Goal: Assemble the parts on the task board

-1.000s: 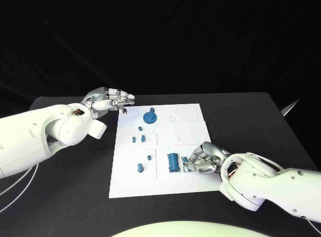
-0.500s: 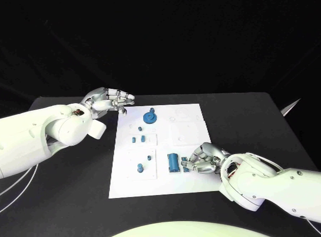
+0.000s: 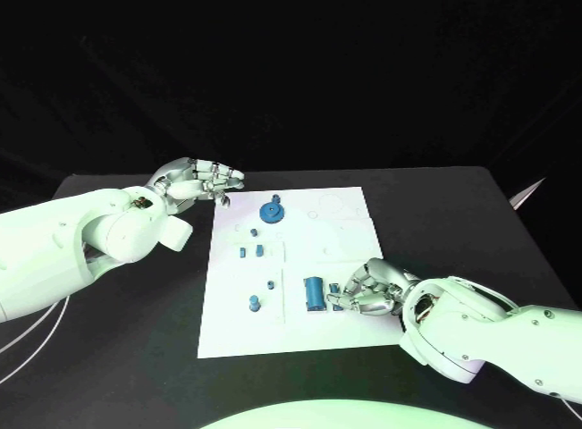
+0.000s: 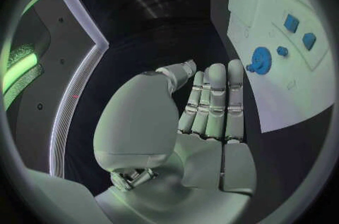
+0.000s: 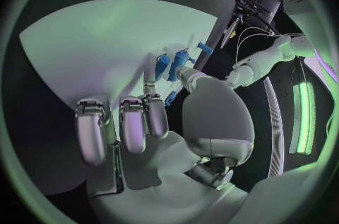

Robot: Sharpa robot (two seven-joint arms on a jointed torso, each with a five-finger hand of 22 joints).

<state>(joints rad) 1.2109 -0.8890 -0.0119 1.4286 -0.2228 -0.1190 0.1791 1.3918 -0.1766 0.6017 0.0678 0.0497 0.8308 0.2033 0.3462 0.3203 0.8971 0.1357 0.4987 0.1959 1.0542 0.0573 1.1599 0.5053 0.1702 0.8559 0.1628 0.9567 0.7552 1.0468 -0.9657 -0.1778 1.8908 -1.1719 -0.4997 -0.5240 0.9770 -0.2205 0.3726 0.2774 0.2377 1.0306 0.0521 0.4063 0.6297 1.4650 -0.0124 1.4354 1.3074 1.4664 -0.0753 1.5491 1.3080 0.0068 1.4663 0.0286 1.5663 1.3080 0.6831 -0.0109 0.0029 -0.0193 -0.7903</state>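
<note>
On the black worktop (image 3: 471, 206) the white board (image 3: 336, 234) lies in the middle, and almost nothing has moved since a second ago. Both hands and all the blue parts sit where they sat before.

The right hand (image 3: 372, 288) hangs over the near right part of the board. Its fingers are curled in beside the blue tube (image 3: 316, 291), which lies on the board just left of them. From the right wrist camera, small blue pieces (image 5: 172, 66) show past the fingertips (image 5: 151, 104), right at the thumb, but I cannot tell if the hand is really holding one or only hanging over it.

The left hand (image 3: 200, 181) hangs over the worktop at the far left corner of the board. Its fingers (image 4: 215, 101) are straight and close together, with the thumb tucked near them, and nothing is in it.

A blue wheel (image 3: 274, 213) sits at the far end of the board. Nearer lie two small blue blocks (image 3: 249, 251) side by side, a small blue peg (image 3: 255, 235) just beyond them, and two more small blue pegs (image 3: 256, 304) at the near left.

The small blue piece beside the tube is partly hidden by the right hand, and the small pegs are too tiny to make out well.
</note>
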